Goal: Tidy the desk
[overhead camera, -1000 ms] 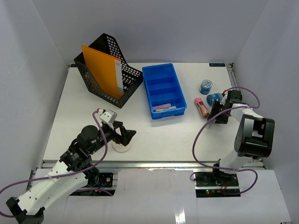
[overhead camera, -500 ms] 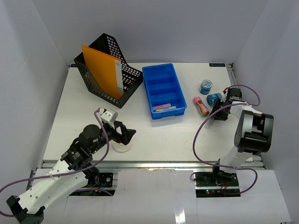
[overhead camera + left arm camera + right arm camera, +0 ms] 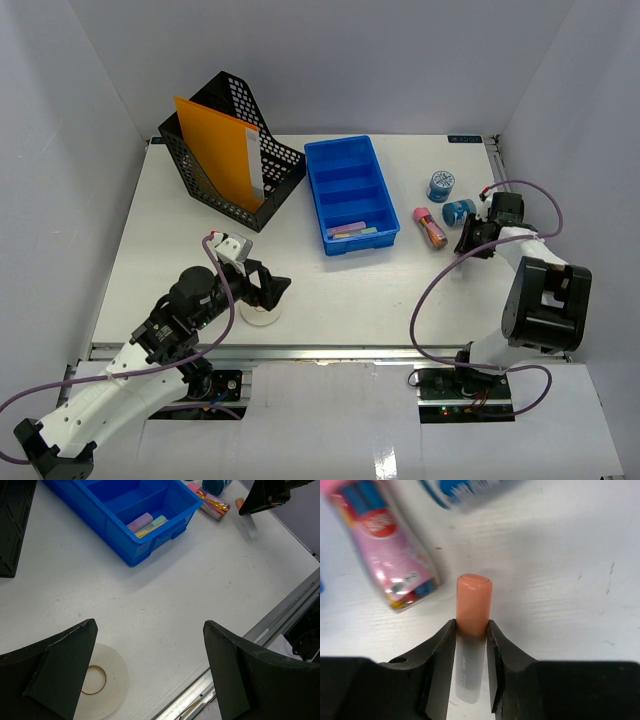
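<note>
Pinching a peach-capped tube, the right jaws hang over the desk (left jaws spread).

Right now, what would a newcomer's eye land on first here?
The bright blue tray at the centre back of the desk, with the orange folder standing in the black mesh holder to its left. Next, the right fingers pinching a peach-capped tube near the right edge, beside a pink packet. Near the front left, the left fingers hang open over a white tape roll.
</note>
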